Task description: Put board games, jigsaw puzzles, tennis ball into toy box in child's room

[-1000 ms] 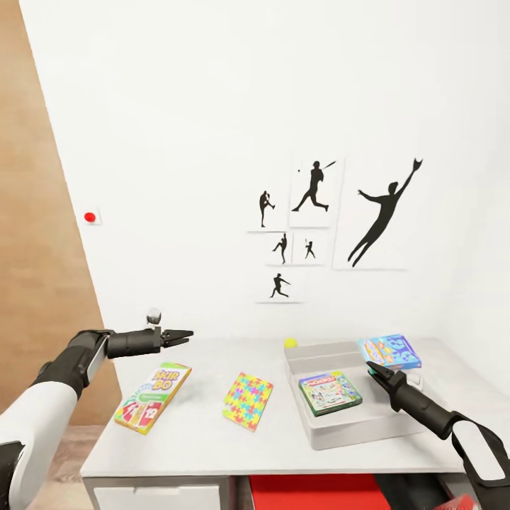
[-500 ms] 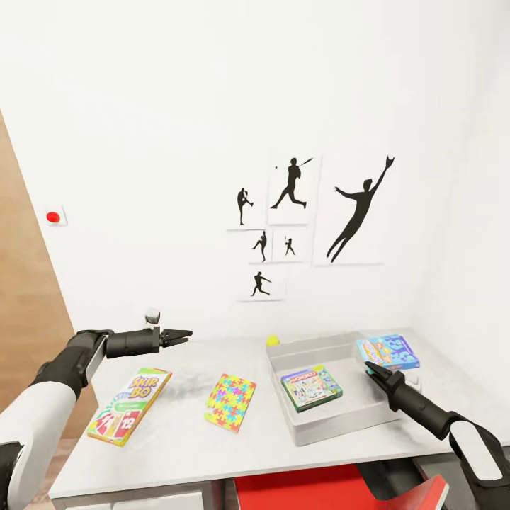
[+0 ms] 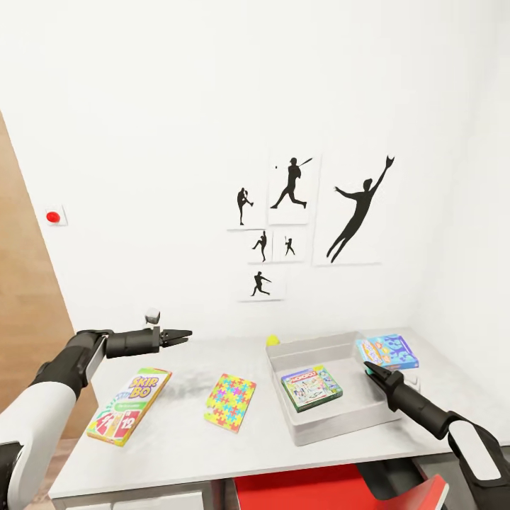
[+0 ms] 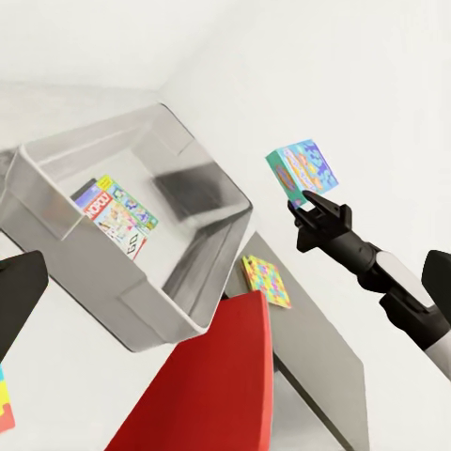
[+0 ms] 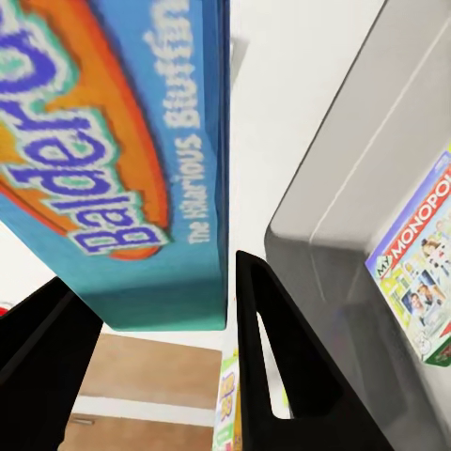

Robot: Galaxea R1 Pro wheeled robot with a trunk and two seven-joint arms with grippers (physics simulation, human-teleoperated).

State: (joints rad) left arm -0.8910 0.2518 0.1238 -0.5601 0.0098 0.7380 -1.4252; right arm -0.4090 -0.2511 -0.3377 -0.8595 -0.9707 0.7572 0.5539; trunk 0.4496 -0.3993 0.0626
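Note:
On the table (image 3: pixel 177 439) stands the toy box (image 3: pixel 338 419), with one board game (image 3: pixel 312 387) flat inside it. My right gripper (image 3: pixel 370 368) is shut on the small blue board game (image 3: pixel 388 351), held just beyond the box's right rim; the same game (image 5: pixel 103 160) sits between the fingers (image 5: pixel 282 366). The green-orange-red board game (image 3: pixel 129 405) lies at the table's left. A jigsaw puzzle (image 3: pixel 230 402) lies mid-table, and another jigsaw puzzle (image 4: pixel 267 280) is on grey surface past the box. The tennis ball (image 3: pixel 273 341) rests behind the box. My left gripper (image 3: pixel 183 333) hovers open above the table's back left.
The white wall with black sports silhouettes (image 3: pixel 290 227) rises right behind the table. A red object (image 3: pixel 304 489) sits below the table's front edge. A wood-coloured panel (image 3: pixel 28 297) is at the left. Bare tabletop lies between the puzzle and the box.
The whole view shifted between one second and half a second ago, so the camera moved. Since then both arms and the toys have stayed where they were.

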